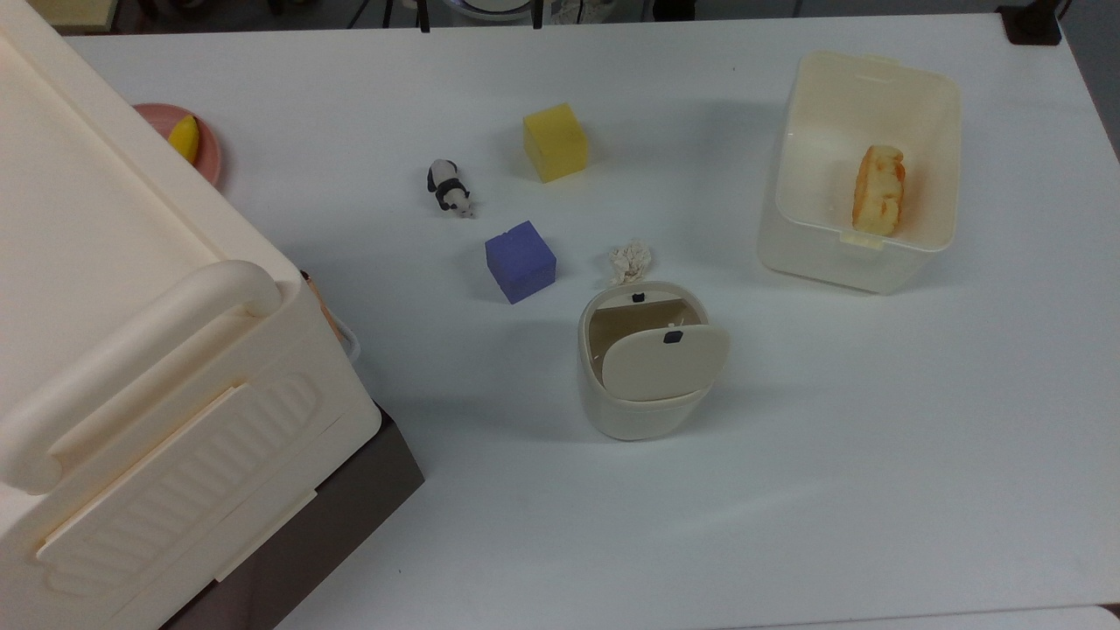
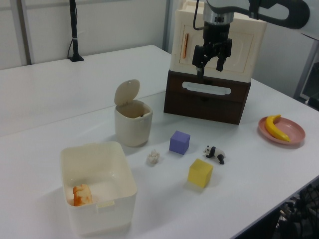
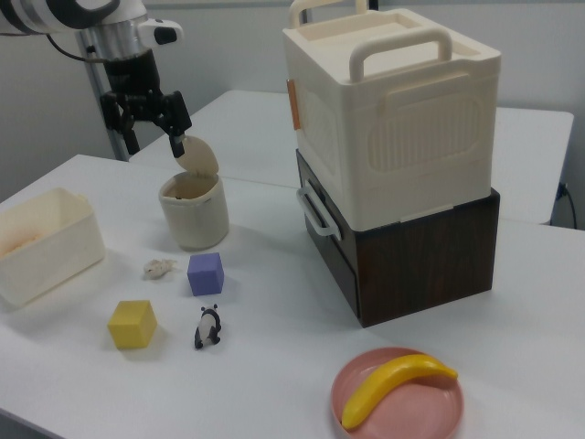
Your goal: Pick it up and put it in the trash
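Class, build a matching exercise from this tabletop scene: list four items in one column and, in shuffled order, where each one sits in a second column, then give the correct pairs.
Column 1:
1. banana
2. bread slice
3. tissue wad
4. claw

Column 2:
A. in the rectangular cream tub
B. raised in the air, open and empty
C. on the pink plate
D. on the table beside the small flap-lid bin

Pairs: 1-C, 2-A, 3-D, 4-B
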`<state>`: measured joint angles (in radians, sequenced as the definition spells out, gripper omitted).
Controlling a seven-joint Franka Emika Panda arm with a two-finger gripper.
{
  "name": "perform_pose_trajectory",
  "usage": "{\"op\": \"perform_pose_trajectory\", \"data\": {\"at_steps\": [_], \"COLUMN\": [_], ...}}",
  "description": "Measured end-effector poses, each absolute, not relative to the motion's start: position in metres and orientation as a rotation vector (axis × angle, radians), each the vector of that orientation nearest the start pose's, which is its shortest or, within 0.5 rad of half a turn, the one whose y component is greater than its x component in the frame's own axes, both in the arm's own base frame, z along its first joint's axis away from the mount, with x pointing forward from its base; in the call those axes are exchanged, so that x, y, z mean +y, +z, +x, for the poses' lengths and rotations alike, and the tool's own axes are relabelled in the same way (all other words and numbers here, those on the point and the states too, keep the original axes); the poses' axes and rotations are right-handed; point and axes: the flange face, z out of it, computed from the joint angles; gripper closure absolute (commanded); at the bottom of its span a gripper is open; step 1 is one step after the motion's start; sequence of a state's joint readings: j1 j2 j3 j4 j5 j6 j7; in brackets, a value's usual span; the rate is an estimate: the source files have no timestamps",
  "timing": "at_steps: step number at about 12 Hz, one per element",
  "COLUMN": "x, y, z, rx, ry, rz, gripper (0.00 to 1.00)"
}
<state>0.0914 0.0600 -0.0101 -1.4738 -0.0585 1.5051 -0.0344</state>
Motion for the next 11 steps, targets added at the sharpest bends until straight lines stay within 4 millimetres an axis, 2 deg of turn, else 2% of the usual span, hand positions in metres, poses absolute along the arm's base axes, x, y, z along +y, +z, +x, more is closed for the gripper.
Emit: {"op": "perform_pose_trajectory", "data": {"at_steps": [4,8,11], "x": [0.055,0.080,0.090], "y": [0.630,0.607,0.606], "z": [0.564,0.573,0.580], "rx": [-0.224,-0.295,-0.323], "ry": [0.044,0.101,0.037], "rz": [-3.193,-3.209,-3.207], "gripper": [0.00,0.00,0.00]}}
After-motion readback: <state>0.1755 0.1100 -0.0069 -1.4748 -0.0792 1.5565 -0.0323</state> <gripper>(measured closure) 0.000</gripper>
